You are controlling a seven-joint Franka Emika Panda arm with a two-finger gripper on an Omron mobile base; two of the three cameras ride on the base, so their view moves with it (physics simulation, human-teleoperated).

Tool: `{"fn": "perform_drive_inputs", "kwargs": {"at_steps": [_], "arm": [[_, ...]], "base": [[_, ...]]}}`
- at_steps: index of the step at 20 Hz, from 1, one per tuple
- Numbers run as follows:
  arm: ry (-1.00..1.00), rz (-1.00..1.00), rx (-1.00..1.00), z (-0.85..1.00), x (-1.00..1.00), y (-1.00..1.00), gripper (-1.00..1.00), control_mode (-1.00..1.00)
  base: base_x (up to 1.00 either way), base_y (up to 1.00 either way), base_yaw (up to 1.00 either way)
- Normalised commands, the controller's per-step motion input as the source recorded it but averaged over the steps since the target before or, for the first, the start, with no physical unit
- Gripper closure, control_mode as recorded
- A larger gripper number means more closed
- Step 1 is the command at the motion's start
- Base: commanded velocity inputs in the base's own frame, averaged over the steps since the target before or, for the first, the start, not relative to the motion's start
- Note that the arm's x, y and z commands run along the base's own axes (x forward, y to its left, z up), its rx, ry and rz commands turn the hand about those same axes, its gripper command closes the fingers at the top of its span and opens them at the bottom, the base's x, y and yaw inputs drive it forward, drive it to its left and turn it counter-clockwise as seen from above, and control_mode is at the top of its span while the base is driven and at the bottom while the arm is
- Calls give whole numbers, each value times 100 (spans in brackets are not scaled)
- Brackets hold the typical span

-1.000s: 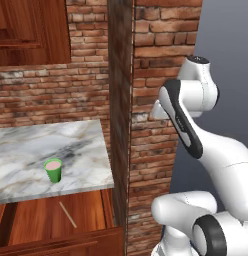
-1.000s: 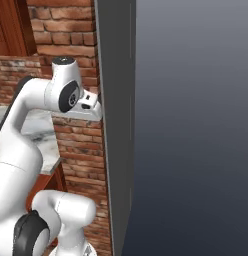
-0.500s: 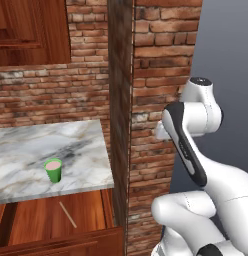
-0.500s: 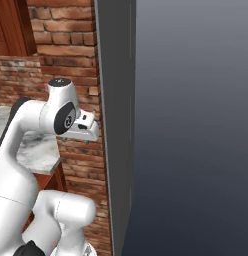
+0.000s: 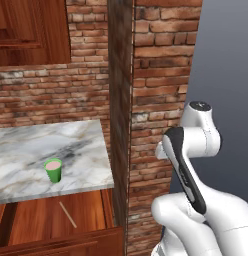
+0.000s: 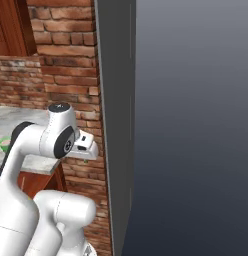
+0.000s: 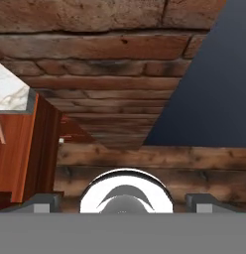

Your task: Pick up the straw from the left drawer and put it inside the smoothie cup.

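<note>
The smoothie cup, small, green and with pink contents, stands on the marble counter near its front edge. Below it the left drawer is pulled out, and the straw lies slanted on its wood floor. My gripper hangs to the right of the counter, facing the brick pillar, well apart from cup and straw. In the hand view my gripper is open, its fingertips set wide with nothing between them. A pale sliver of the straw shows at that view's left edge.
A brick pillar with a dark wood edge stands between my arm and the counter. A wooden wall cabinet hangs above the counter. A tall grey panel rises right of the pillar.
My arm has folded downward, and the hand has dropped lower beside the brick pillar. Cup and straw lie where they were.
</note>
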Motion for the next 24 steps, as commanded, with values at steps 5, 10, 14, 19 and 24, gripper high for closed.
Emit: {"fn": "perform_drive_inputs", "kwargs": {"at_steps": [5, 10, 14, 19, 24], "arm": [[3, 0, 0, -2, -26, 0, -100, 100], [0, 0, 0, 0, 0, 0, -100, 100], [0, 0, 0, 0, 0, 0, -100, 100], [0, 0, 0, 0, 0, 0, -100, 100], [0, 0, 0, 0, 0, 0, -100, 100]], "base": [[-13, 0, 0], [-36, 0, 0], [-68, 0, 0], [-89, 0, 0], [-58, 26, 0]]}}
